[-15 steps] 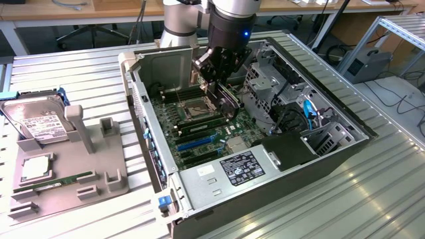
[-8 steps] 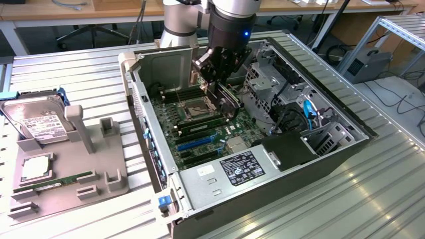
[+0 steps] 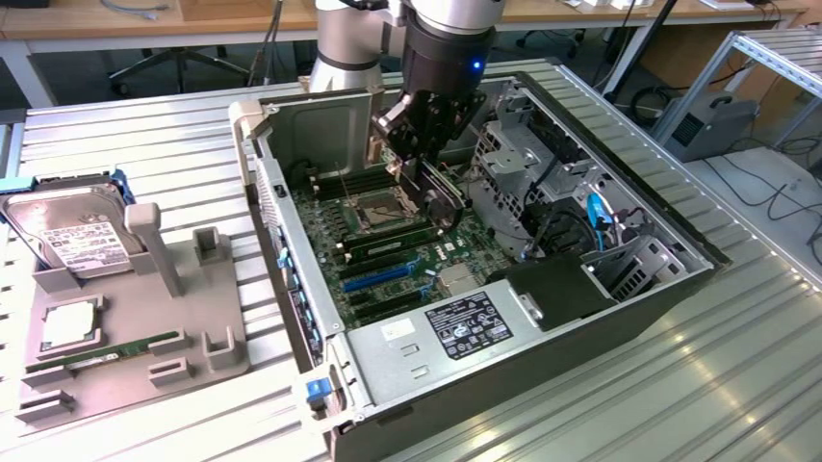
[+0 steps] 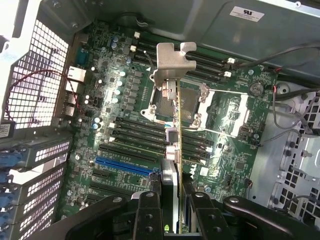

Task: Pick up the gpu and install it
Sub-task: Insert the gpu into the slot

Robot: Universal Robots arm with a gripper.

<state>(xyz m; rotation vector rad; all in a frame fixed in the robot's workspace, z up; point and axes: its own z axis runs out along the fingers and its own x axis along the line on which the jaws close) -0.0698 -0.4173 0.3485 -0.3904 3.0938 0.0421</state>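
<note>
1. Your hand (image 3: 422,152) is closed on the gpu (image 4: 178,125), pinching the card on edge between its two fingers (image 4: 149,212).
2. You hold the gpu over the motherboard (image 4: 125,100) inside the open computer case (image 3: 540,385); you cannot tell whether it touches the board.
3. Its silvery bracket (image 4: 172,62) sits at the end away from your hand, and the card's edge crosses the processor socket (image 4: 161,98).
4. The blue slot (image 4: 125,167) lies just beside the card, near your fingers.
5. On the exterior view's left, a grey tray (image 3: 141,289) on the worktop (image 3: 719,366) carries a hard drive (image 3: 64,236) and a green memory stick (image 3: 122,348), well apart from the case.
</note>
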